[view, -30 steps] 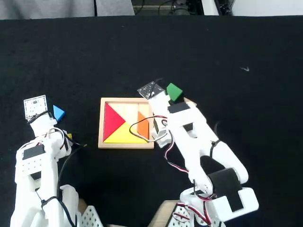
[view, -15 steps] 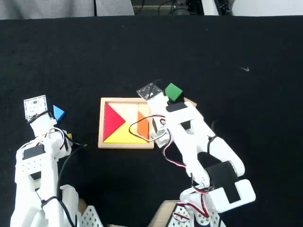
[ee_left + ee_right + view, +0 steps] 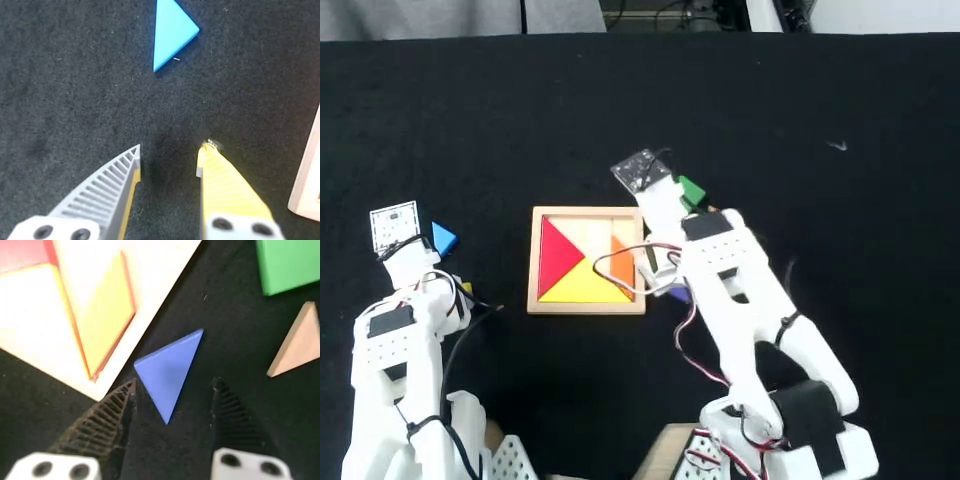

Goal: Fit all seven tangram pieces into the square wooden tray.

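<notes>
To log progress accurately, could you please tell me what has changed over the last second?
The right arm reached farther from its base, now covering most of the green block; its open jaws stand either side of the violet-blue triangle, gripping nothing. The left arm, the part-filled tray and the light blue triangle stayed put.

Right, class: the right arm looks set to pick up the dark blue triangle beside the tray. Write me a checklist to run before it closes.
1. Right gripper open: ok, jaws apart.
2. Dark blue triangle inside the jaws: ok, its near corner lies between them.
3. Triangle flat on the table: ok.
4. Finger room beside the tray rim: cannot tell.
5. Bare space in the tray: ok, beside the orange piece.
6. Left gripper out of the way: ok, open near the light blue triangle.
</notes>
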`<state>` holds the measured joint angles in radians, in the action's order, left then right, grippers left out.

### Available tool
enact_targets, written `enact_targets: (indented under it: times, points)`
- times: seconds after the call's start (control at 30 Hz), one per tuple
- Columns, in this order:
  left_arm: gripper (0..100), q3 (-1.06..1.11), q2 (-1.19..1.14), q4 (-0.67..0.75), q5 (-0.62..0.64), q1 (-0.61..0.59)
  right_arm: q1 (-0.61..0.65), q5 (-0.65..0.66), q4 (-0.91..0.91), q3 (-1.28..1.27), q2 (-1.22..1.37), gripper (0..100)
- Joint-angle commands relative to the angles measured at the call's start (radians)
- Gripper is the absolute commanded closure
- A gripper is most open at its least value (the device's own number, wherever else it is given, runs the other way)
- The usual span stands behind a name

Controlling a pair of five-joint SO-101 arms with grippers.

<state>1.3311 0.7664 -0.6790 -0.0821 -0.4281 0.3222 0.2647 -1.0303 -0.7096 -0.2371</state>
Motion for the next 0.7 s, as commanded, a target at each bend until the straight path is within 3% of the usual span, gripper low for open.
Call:
enact_targets:
  times: [0.0,0.17,0.67]
  points:
    - [81,-0.004,0.02,0.015,0.003,0.013,0.015,-0.014,-0.003,0.119,0.074,79.9]
    - [81,-0.004,0.02,0.015,0.003,0.013,0.015,-0.04,0.011,0.242,0.185,98.7]
    - [81,-0.004,0.02,0.015,0.003,0.013,0.012,-0.041,-0.012,0.194,0.308,98.4]
